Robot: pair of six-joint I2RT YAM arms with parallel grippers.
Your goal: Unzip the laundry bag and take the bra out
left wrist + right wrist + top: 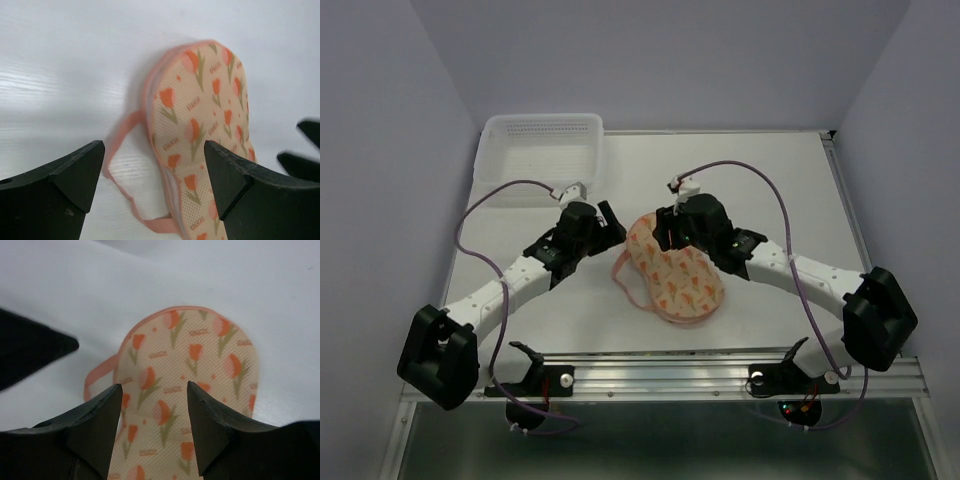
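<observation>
Near the middle of the white surface [640,160], in the view from above, the laundry bag [682,285] lies flat between the two arms, one lobe farther and one nearer to their bases. Its pink strap loop [623,283] rests on the surface at the left side of the bag. The left claw [613,222] is just beside the far lobe, on its left. The right claw [665,235] stands over this same lobe, and I cannot tell from here if it touches the fabric. A white perforated basket [540,150] sits at the far left corner, well apart from the bag. At the left wrist camera, the two black fingers [65,185] of the left claw are spread wide, released, and they grasp nothing. Beyond them the bag shows its orange flower print, with the strap curving out to the left. Blurred dark tips of the right claw are at the right edge. At the right wrist camera, the fingers [95,425] of that claw are also apart, released, with the rounded lobe seen between and beyond their tips. The dark tip of the left claw comes in from the left.
</observation>
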